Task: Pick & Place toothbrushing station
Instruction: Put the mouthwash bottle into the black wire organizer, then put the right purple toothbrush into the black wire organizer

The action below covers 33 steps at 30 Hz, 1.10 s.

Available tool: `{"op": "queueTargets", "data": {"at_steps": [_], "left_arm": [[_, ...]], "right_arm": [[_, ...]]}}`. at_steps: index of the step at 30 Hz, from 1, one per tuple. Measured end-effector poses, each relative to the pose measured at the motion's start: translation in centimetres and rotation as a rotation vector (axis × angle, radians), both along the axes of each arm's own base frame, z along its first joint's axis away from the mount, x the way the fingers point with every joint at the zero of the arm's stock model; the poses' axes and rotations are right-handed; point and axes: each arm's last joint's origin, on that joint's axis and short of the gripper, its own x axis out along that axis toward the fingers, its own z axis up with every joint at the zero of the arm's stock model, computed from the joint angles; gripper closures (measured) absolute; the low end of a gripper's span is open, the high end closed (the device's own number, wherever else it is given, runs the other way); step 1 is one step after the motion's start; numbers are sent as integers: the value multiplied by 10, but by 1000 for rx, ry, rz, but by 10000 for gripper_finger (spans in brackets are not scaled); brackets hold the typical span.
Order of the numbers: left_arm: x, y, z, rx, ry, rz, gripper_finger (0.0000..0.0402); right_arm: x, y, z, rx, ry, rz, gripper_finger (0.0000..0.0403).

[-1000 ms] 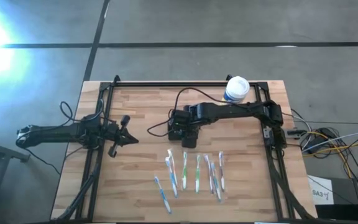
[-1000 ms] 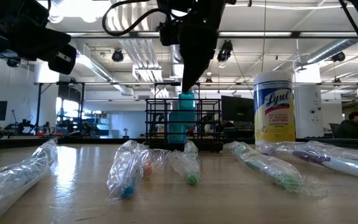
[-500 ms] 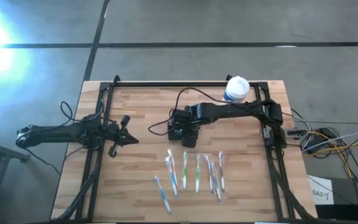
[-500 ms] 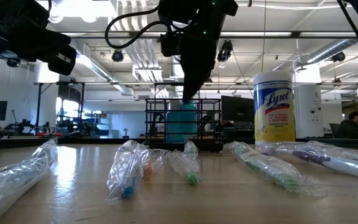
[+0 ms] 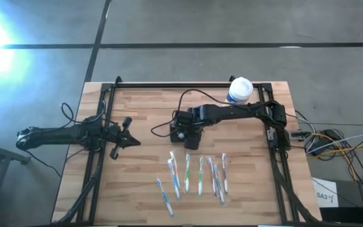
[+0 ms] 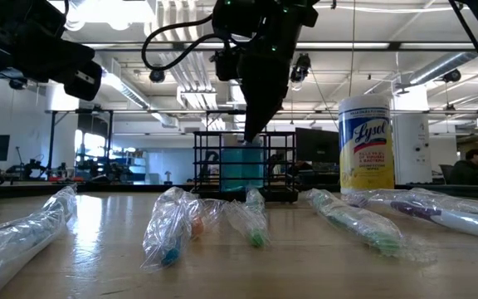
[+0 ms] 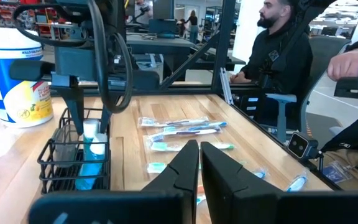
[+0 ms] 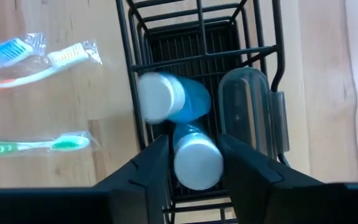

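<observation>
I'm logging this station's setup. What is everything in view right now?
black wire-mesh caddy: one, black, mid-table, under the right arm
blue tubes with white caps: two, standing in the caddy
clear plastic case: one, in the caddy compartment beside the tubes
plastic-wrapped toothbrushes: about seven, mixed colours, in a row on the table's near side
white-and-yellow cylindrical tub: one, white lid, far right corner
wooden table: one, light wood
people: several, one in a dark top seated beyond the table
left claw: shut, idle at the table's left edge
right claw: over the caddy, opening around one tube's cap
</observation>
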Motion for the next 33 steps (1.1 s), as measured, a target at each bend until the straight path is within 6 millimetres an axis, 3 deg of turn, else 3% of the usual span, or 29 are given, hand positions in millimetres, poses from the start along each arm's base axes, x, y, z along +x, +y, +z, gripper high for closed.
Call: {"op": "queueTargets", "data": {"at_steps": [9, 15, 23, 33], "left_arm": [[0, 0, -10, -3, 21, 0, 382], [0, 0, -11, -11, -5, 2, 378], [0, 0, -11, -11, -6, 1, 382], [0, 0, -10, -21, -5, 3, 380]], "right_arm": [[-1, 0, 3, -1, -9, 0, 235], [-7, -2, 22, -8, -59, -3, 230], [-17, -4, 60, -91, -202, 5, 241], [-13, 0, 67, -133, -278, 58, 282]]}}
